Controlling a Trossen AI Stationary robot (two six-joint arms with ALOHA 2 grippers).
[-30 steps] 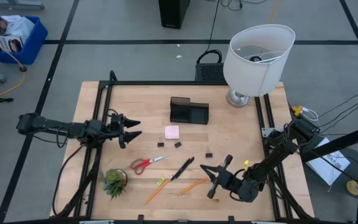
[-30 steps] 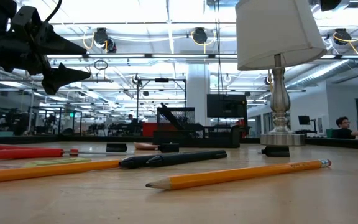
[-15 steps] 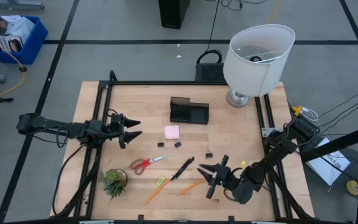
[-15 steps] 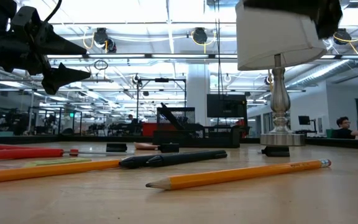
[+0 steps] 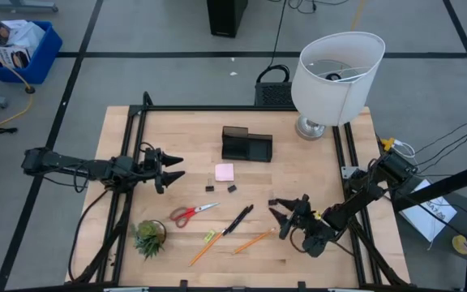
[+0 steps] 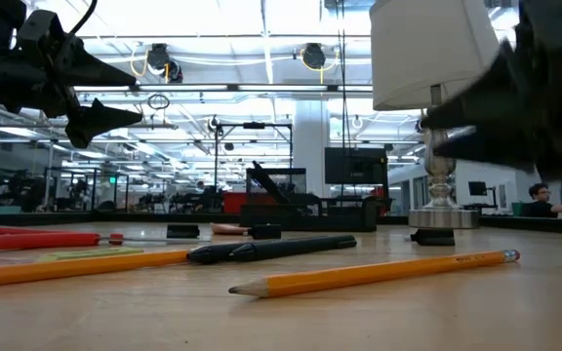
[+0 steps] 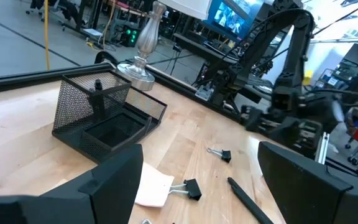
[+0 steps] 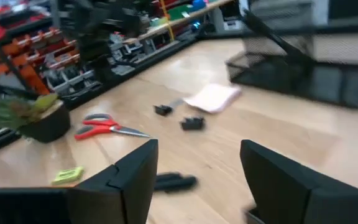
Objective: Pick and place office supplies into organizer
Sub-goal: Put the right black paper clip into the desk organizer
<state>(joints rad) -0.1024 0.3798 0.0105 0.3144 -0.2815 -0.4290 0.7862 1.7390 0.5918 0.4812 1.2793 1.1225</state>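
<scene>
Nothing held: my right gripper (image 5: 286, 217), fingers apart, hovers near a black binder clip. I'd square up, drop low, then pinch the clip. Left gripper (image 5: 173, 166) waits apart.

a robotics lab: beyond my wooden table (image 5: 298, 174), open industrial ceiling lights (image 6: 310, 56), equipment racks (image 8: 73, 68), monitors (image 7: 232, 17) and a seated person (image 6: 544, 200).

A grey floor (image 5: 177, 73) crossed by dark lines surrounds the table, with a blue bin (image 5: 19, 49) nearby.
</scene>
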